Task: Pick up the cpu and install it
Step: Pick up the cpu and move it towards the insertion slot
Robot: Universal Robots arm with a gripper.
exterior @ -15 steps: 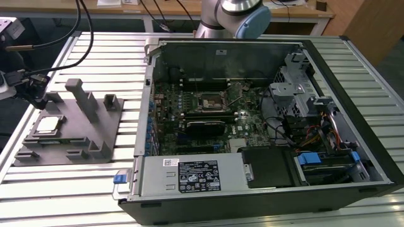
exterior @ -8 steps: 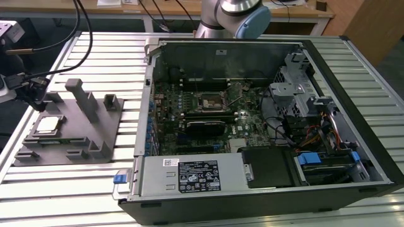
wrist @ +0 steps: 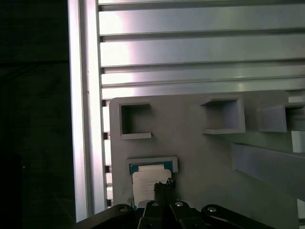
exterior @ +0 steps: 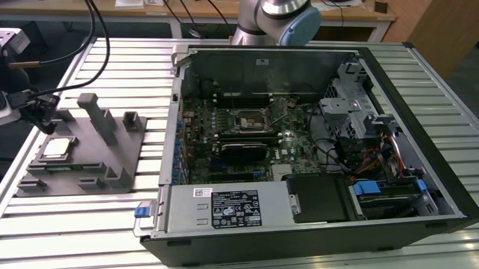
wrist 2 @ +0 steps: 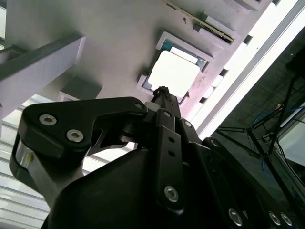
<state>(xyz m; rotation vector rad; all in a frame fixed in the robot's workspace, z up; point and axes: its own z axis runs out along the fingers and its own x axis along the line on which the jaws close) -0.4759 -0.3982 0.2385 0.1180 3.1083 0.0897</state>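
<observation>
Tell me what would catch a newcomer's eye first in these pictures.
The open computer case dominates the exterior view's middle and right, its motherboard exposed. On that view's left a grey holder block carries the cpu in a recess. In the second wrist view the gripper, fingers together, points right at that cpu.

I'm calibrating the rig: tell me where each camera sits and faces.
Exterior view: above the table, looking down on the open computer case and holder block; the arm shows.
First wrist view: behind the gripper, facing the holder block; the gripper shows.
Second wrist view: beside the gripper, looking along it to the cpu; the gripper shows.
Both wrist views share cpu and gripper.
</observation>
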